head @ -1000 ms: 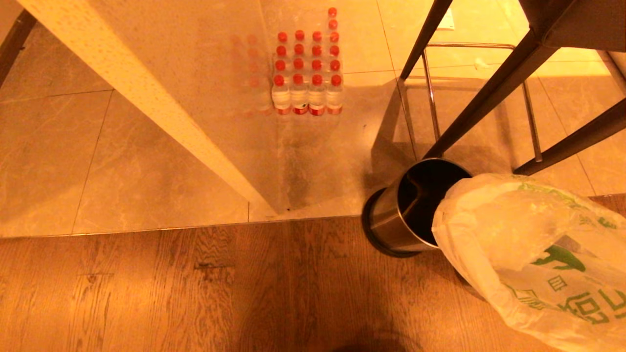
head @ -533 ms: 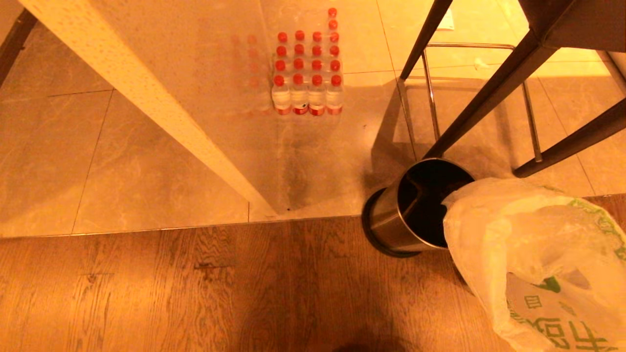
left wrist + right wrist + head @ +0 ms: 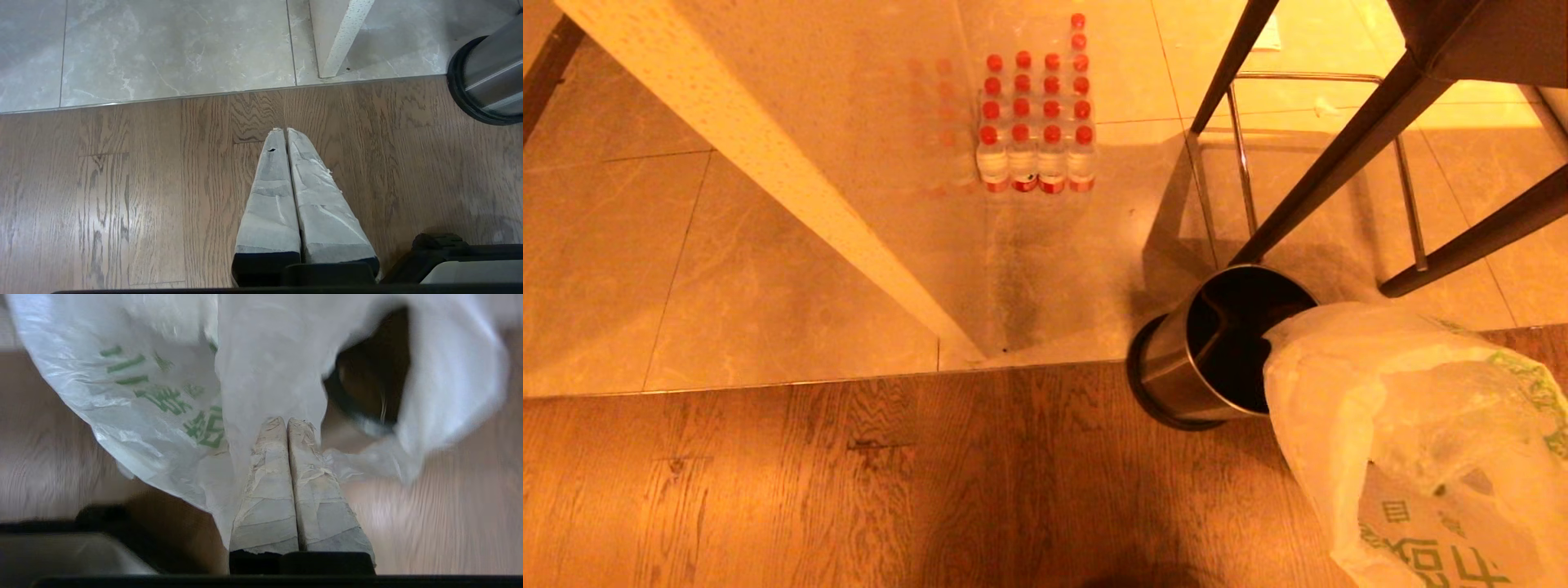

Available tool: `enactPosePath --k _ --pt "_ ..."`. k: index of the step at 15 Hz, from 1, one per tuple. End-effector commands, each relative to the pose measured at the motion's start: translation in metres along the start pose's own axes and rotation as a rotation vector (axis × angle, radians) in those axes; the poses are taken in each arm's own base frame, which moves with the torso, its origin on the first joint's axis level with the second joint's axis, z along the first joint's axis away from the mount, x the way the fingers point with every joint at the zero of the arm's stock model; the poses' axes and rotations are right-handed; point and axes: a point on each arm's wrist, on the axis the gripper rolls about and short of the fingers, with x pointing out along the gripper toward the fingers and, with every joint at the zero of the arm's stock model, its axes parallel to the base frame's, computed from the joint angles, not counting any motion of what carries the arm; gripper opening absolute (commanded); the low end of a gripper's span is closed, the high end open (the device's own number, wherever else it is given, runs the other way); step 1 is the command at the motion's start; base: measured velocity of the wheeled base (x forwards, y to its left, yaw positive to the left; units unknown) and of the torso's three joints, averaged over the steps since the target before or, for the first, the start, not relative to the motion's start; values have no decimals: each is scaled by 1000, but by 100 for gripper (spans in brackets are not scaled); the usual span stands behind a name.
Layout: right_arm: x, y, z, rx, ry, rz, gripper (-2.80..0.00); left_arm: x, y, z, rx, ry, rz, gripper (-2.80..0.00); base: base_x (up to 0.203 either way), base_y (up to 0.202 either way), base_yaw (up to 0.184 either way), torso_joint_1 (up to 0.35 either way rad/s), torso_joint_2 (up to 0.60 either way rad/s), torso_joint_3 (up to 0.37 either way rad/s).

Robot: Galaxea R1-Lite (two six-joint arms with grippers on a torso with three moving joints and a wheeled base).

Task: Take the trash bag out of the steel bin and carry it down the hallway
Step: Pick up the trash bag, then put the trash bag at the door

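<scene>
left hand (image 3: 286,130) pinched shut on nothing, parked over wood floor (image 3: 849,482). steel bin (image 3: 1176,367) centre-right of head view, bare inside. trash bag (image 3: 1405,425) lower right, out of the bin, hanging from clamped right hand (image 3: 286,420); right arm carries it.

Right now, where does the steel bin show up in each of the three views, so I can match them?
Head view: the steel bin stands right of centre, at the seam between tile and wood floor, its near rim covered by the trash bag.
Left wrist view: only its side and black base ring, cut off at the upper right edge.
Right wrist view: a blurred dark opening seen through a gap in the bag.
Shared landmark: the wood floor.
</scene>
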Motion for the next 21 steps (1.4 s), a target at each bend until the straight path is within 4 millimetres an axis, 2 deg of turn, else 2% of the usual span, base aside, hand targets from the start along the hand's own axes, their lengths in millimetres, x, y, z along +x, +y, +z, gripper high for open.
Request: enactPosePath --k 1,3,17,21 --pt "-4 0 -6 -12 -117 12 -280 0 0 0 0 -1 0 -280 0 0 0 0 0 0" --pt "-3 0 -7 37 -123 14 -280 0 0 0 0 0 0 -280 0 0 0 0 0 0" --pt "-3 0 -7 37 -125 14 -280 0 0 0 -6 2 1 -280 0 0 0 0 0 0" --pt "-3 0 -7 37 -125 14 -280 0 0 0 -3 -2 1 -280 0 0 0 0 2 126"
